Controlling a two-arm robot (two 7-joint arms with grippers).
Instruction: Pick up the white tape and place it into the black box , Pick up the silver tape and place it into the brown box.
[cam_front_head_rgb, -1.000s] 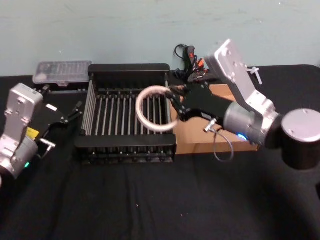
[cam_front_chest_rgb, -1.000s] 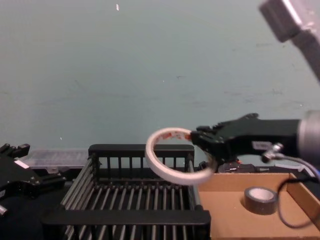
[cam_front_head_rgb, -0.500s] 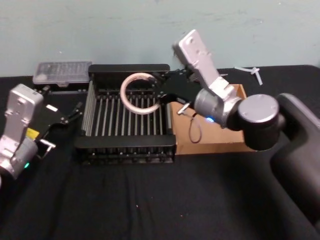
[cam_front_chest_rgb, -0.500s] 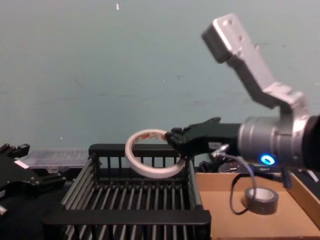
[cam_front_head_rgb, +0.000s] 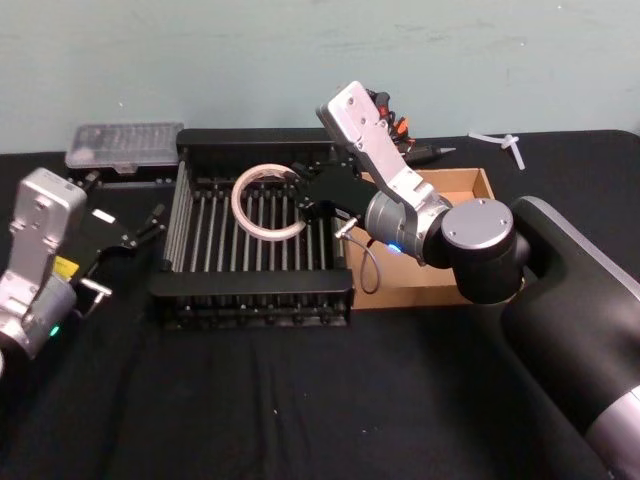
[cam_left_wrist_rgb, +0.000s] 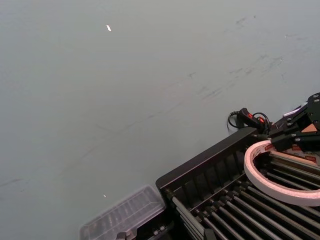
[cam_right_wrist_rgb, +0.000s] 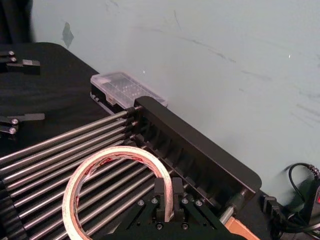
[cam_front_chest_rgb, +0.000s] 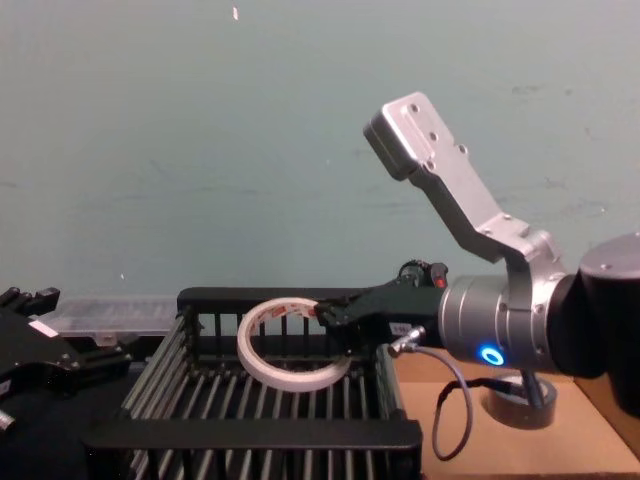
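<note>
Left pincer (cam_front_head_rgb: 150, 222) sits parked above the table (cam_front_head_rgb: 300, 400) left of the black box (cam_front_head_rgb: 250, 300), fingers spread, nothing in them. Right pincer (cam_front_head_rgb: 305, 208) reaches in over the box's right wall, clamped on the white tape (cam_front_head_rgb: 266, 201) rim so the ring hangs tilted above the bars, inside the rims with room all round. Silver tape (cam_front_chest_rgb: 515, 405) looks to be already in the brown box (cam_front_head_rgb: 475, 185).
</note>
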